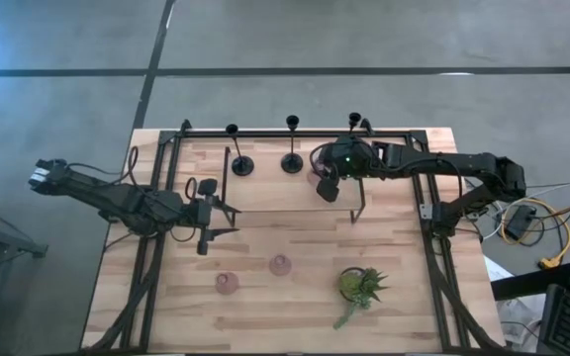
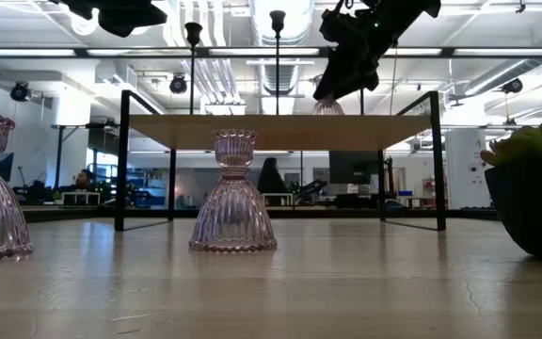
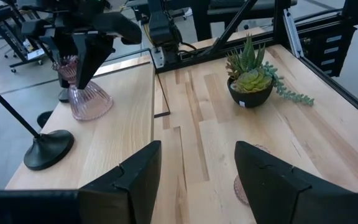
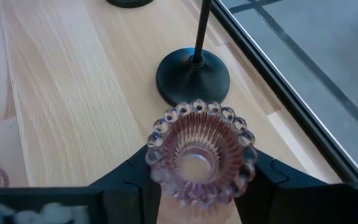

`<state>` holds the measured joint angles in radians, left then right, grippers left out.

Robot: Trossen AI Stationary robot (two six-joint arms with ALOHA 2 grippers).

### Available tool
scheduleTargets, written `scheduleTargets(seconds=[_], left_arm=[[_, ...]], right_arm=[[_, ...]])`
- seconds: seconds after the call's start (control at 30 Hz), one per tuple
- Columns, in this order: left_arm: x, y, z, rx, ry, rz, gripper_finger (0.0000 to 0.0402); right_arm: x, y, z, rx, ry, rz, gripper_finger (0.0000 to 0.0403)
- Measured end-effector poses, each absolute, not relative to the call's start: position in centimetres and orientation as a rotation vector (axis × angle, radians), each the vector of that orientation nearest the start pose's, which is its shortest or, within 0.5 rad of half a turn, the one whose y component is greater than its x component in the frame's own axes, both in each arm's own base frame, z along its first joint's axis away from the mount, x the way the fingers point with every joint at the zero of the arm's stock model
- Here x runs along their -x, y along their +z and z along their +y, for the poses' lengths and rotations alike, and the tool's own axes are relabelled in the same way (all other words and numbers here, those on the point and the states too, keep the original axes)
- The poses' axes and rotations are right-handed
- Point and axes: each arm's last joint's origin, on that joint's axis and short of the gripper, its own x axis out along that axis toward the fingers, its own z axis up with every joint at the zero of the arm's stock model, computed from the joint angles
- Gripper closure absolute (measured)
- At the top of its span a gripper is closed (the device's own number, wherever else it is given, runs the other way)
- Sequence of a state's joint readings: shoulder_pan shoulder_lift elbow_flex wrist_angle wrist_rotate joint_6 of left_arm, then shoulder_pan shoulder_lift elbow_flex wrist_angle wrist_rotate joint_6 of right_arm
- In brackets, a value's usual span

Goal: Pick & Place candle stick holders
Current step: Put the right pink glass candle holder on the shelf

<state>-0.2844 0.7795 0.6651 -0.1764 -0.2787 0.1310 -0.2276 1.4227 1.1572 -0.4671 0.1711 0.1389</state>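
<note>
Black stems (image 1: 292,148) crowd raised shelf (image 1: 265,188); plant (image 1: 359,285) blocks front right.

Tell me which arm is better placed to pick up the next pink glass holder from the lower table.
Left. The left gripper hangs open near the two pink ribbed glass holders on the table, while the right gripper is occupied with a third pink holder over the raised wooden shelf.

**Even overhead light, soft shadows**

Ceiling strip lights (image 2: 252,52) glare in the low view. The wooden table (image 1: 295,247) is evenly bright, with faint shadows. The left gripper (image 3: 197,180) looms blurred. A blue flare tints the overhead view's corner.
</note>
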Motion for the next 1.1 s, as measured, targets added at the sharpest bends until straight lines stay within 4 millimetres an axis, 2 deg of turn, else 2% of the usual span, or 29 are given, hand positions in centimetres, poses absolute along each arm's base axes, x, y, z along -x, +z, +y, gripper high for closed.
scheduleTargets(seconds=[0.2,0.8,1.1], left_arm=[[-16.9,29.3,-4.1,-0.211,-0.024,0.279,0.0193],[-16.9,29.3,-4.1,-0.211,-0.024,0.279,0.0193],[-16.9,29.3,-4.1,-0.211,-0.024,0.279,0.0193]], right_arm=[[-29.6,29.4,-7.3,-0.175,-0.439,0.701,0.0229],[-29.8,29.4,-6.2,-0.219,-0.44,0.695,0.0259],[-29.4,29.2,-6.1,-0.24,-0.511,0.723,0.0253]])
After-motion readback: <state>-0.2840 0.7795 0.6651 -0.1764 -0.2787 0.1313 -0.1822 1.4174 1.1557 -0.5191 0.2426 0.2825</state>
